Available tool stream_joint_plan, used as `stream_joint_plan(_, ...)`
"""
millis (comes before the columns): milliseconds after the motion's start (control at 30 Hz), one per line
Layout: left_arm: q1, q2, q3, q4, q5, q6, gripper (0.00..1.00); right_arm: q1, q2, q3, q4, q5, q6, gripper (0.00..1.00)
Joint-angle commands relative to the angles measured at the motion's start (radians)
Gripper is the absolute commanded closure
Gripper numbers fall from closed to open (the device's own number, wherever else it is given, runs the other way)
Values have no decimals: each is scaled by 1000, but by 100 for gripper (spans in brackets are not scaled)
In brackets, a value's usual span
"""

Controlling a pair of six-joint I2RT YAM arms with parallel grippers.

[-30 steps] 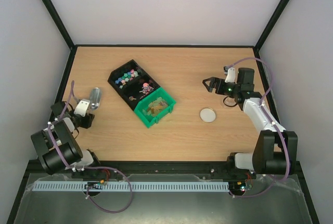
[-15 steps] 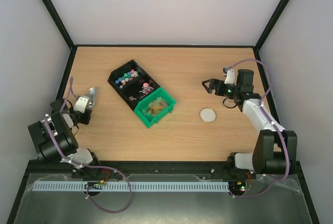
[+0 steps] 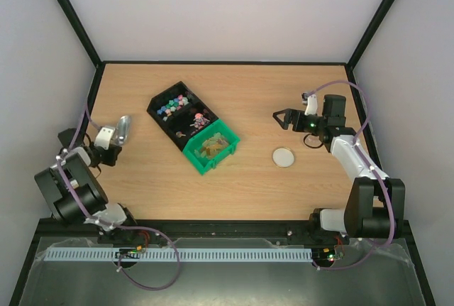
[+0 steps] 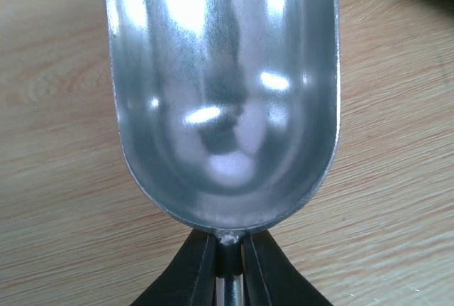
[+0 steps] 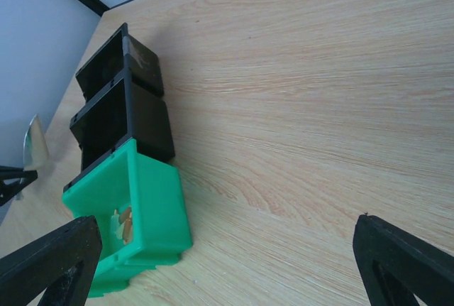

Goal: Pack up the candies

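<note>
Black-and-white arms [image 3: 347, 151], purple cables [image 3: 79, 199], black jaws.

Bright even light; glare patches on the metal scoop [image 4: 220, 93].

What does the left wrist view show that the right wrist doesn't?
Only left wrist: the metal scoop's empty bowl, its handle clamped in the left end effector. Only right wrist: the green bin with golden candies, two black bins, the open right end effector. Both: the wooden table and the scoop, a sliver at the right view's left edge.
</note>
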Motion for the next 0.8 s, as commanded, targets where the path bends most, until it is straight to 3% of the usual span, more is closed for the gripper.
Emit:
stream_joint_plan(0,4,-90,49,-153,68,91,98,6,8,10,-22,-58,-11,1)
stream_joint_plan(233,-51,-253,131,-412,23,288,98,9,25,81,-98,-105,-11,1)
stream_joint_plan(300,-136,-324,147,-464,-25,313,98,16,39,122,-136,-122,9,0)
stream_joint_plan(500,-437,-478,230,-576,-77,259,98,109,106,240,-273,-153,69,12)
stream_joint_plan(767,-933,-442,270,-539,-307,47,98,298,181,335,-401,-185,71,24)
